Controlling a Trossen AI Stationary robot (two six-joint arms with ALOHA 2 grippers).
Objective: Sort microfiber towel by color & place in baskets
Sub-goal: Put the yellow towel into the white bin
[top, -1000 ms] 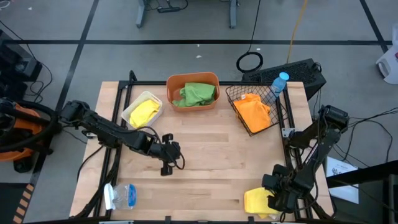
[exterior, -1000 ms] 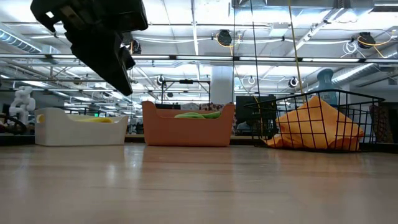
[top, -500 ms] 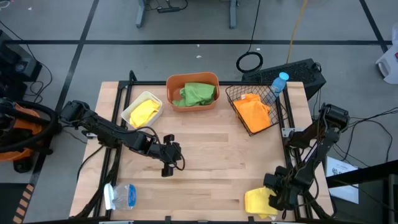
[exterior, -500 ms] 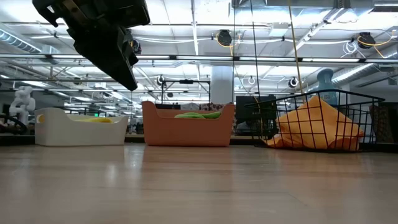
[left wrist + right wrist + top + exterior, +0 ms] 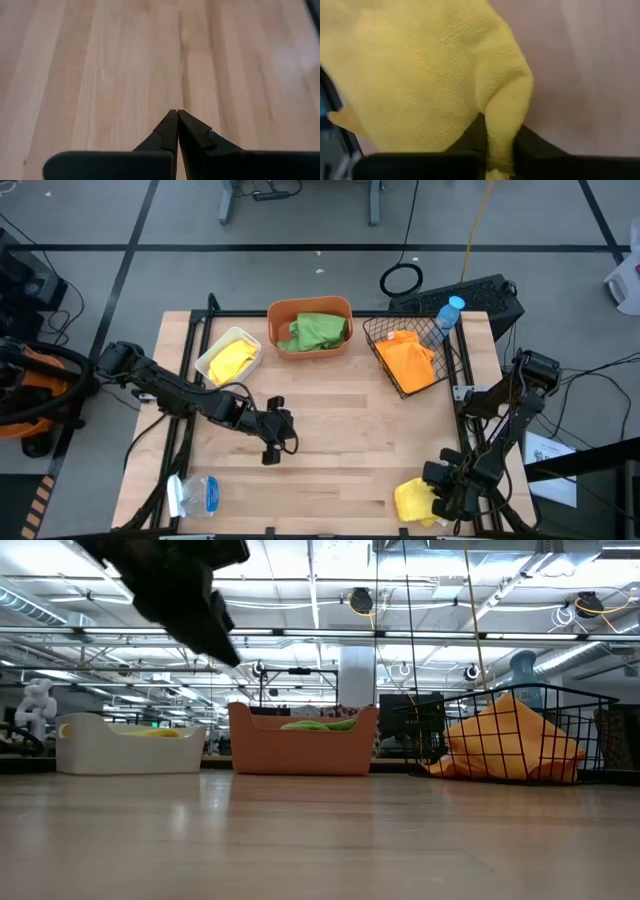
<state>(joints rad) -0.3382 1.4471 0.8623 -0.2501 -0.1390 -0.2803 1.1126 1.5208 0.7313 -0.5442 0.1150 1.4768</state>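
Pinching a fold of the yellow towel (image 5: 413,501) between its two fingers, the right gripper (image 5: 436,498) sits at the table's (image 5: 340,430) near right corner; in the right wrist view the cloth (image 5: 430,75) bunches up just ahead of the dark fingertips (image 5: 470,135), a ridge of it caught between them. The left gripper (image 5: 270,452) hangs over bare wood near the middle, its jaws pressed together and holding nothing, well apart from that towel. Along the far edge stand the white tub (image 5: 229,358) with a yellow towel (image 5: 228,363), the orange tub (image 5: 310,327) with a green towel (image 5: 318,330), and the mesh basket (image 5: 405,355) with an orange towel (image 5: 408,358). A bottle (image 5: 450,312) stands in the basket.
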